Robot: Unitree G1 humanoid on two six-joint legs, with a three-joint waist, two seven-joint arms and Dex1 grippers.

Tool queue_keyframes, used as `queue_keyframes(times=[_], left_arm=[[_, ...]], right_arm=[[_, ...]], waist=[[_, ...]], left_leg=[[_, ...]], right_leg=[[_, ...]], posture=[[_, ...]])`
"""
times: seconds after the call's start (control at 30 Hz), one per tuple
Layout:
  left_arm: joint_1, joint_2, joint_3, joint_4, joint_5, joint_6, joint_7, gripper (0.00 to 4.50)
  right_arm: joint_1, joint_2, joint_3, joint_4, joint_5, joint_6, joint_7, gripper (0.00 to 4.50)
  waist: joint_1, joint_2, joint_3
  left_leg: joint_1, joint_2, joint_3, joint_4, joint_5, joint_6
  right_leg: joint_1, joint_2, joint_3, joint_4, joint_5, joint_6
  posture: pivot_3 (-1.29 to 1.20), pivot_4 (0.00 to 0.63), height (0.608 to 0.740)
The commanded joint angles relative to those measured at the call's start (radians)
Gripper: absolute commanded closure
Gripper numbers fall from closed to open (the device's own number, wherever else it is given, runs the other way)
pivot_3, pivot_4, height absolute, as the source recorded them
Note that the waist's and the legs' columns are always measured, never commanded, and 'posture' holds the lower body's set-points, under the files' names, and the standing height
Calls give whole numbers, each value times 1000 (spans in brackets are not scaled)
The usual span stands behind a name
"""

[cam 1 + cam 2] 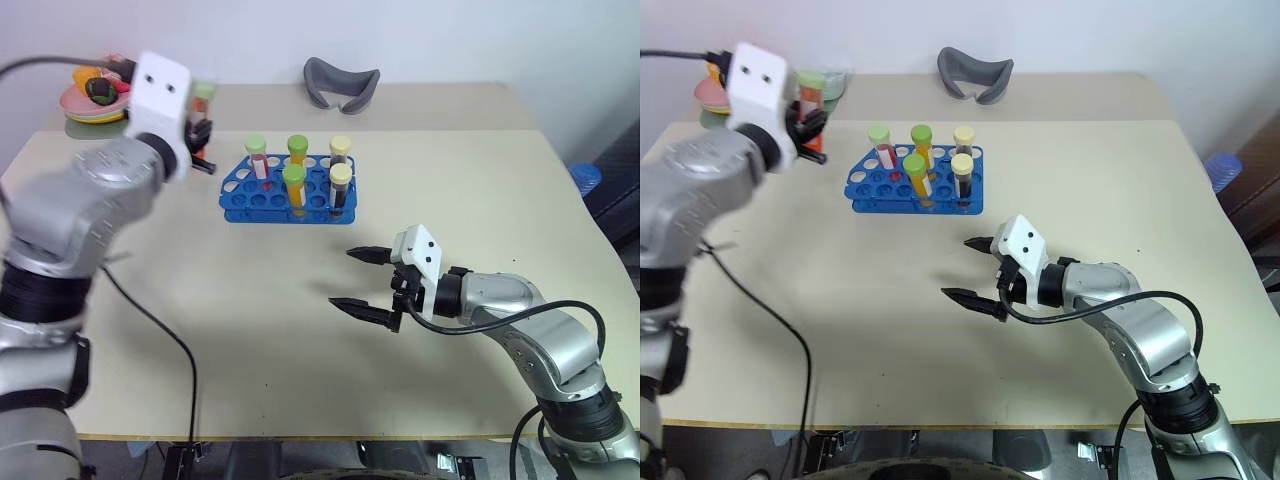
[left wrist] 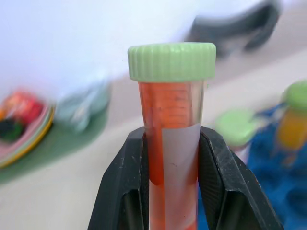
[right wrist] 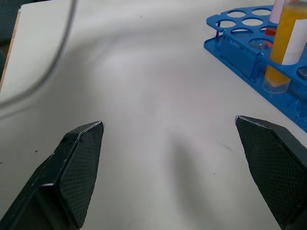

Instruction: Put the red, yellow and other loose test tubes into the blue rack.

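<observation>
Beige worktop point(image 1: 300, 330) nearest, bare under the right tool point(image 1: 368, 283), fingers spread wide, nothing held, hovering on the near side of the blue rack point(image 1: 288, 190). Rack mid-worktop, five capped tubes standing in it, many holes free. Beyond and to the rack's left, the left tool point(image 1: 808, 125) pinches an orange-red, green-capped tube point(image 2: 171, 143), long axis upright. Left arm carries it; the rack lies rightward and lower.
</observation>
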Motion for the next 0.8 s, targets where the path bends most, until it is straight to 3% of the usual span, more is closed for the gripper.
queue_keyframes(times=[0.03,0.2,0.33,0.8], left_arm=[[39,-121,11,28,194,-266,34,3673],[141,-247,-71,85,407,-537,-8,3673],[206,-336,-69,160,482,-681,-27,3673],[307,-445,38,297,585,-811,-43,3673]], right_arm=[[-15,6,0,-14,2,-11,-4,0],[-22,-5,-9,-9,-5,-13,-6,0],[-17,-6,-13,-15,-11,-12,-15,0],[-7,-8,-23,-32,-2,-5,-46,0]], waist=[[-3,0,0],[-7,1,-1],[-7,1,-1],[-7,1,-1]], left_leg=[[0,0,0,0,-1,1],[0,0,0,-1,0,1],[0,0,0,0,-2,3],[1,0,0,0,-3,5]], right_leg=[[0,0,0,0,0,0],[-1,0,0,0,0,0],[0,0,0,0,0,0],[0,0,0,0,0,0]], posture=[[0,150,740],[0,150,740],[0,150,740],[0,150,740]])
